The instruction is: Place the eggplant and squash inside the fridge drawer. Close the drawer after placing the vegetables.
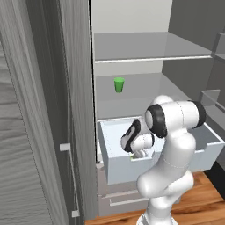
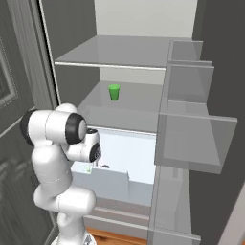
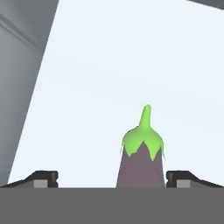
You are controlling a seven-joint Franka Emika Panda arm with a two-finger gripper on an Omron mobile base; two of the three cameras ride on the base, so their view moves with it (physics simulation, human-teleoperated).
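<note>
While the wide pale bluish-white fridge drawer (image 1: 115, 167) is standing pulled out, your gripper (image 3: 111, 178) is gaping wide above it, the glossy purple eggplant (image 3: 141, 168) lying at its twelve o'clock; squash and closing are remaining.

The fridge drawer (image 1: 118, 169) stands pulled out below the lowest glass shelf (image 1: 132, 103), its pale front wall showing a stepped notch. A small green cup (image 1: 119, 85) stands upright on that shelf, above and well behind the drawer. The white arm (image 1: 169, 176) rises in front of the drawer's right half and bends left, its wrist reaching down over the front wall into the drawer; the tool itself is hidden there.
</note>
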